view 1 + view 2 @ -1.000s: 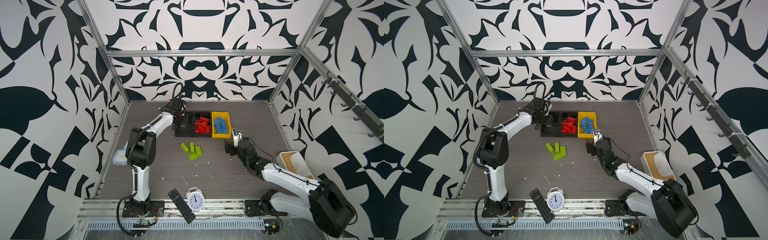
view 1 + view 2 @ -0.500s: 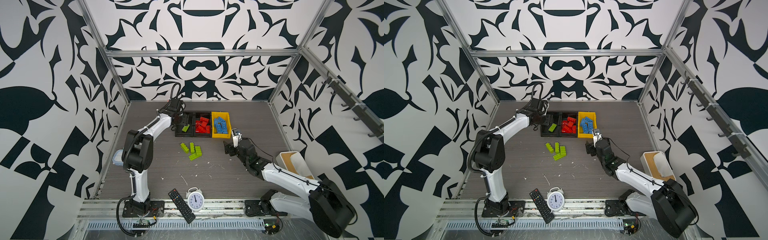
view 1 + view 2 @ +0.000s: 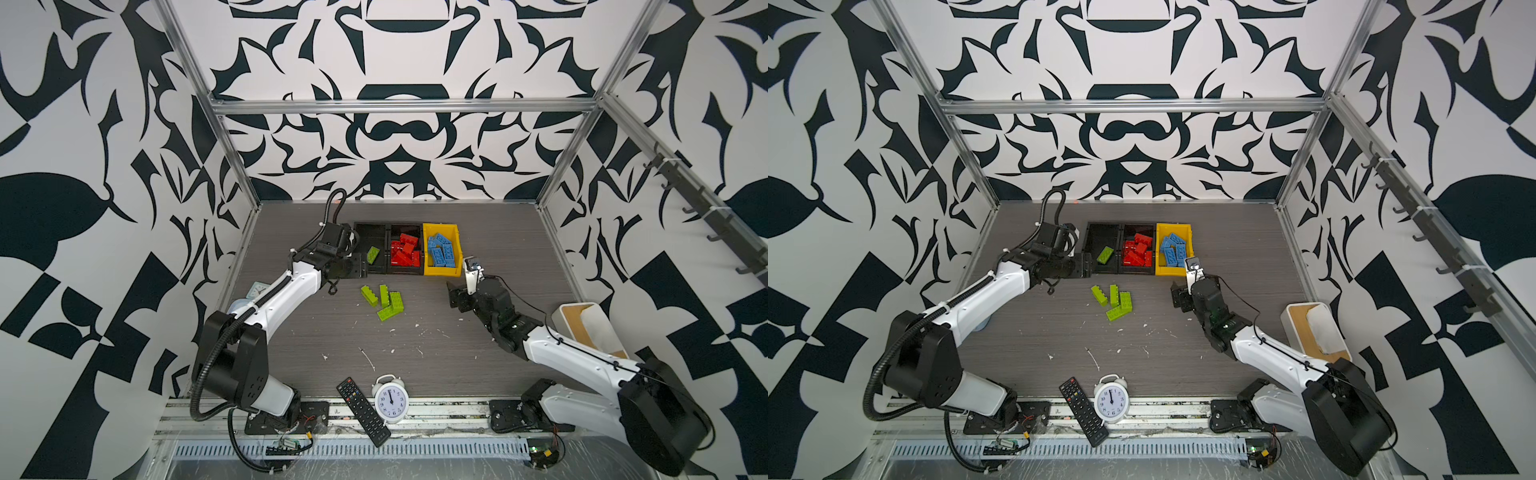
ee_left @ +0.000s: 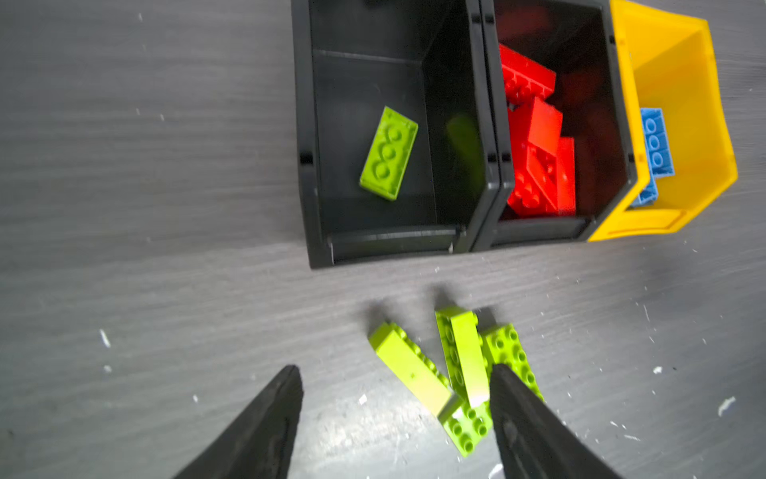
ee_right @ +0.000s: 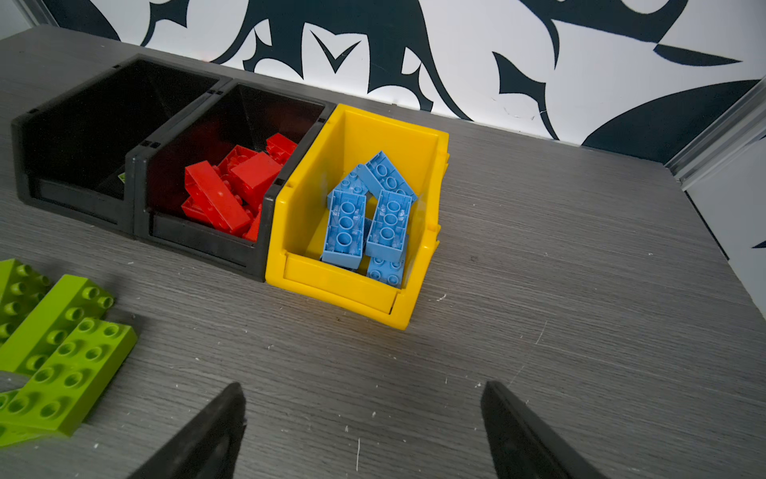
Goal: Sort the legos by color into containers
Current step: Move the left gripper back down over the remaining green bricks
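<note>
1. Left wrist view: left gripper [image 4: 393, 369] wide, empty; right gripper [image 5: 362, 385] likewise
2. Loose green bricks [image 4: 464, 356] mid-worktop: likely light, stiff, slick; pinch across long sides
3. One green brick [image 4: 389, 153] in the left black bin [image 4: 304, 124], toward the worktop's far edge

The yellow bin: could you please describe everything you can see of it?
The yellow bin is glossy plastic, rectangular, open-topped, with a low sloped front lip. It stands upright on the grey table, rightmost of three bins, its side against the black bin of red bricks. Blue bricks lie piled inside.
</note>
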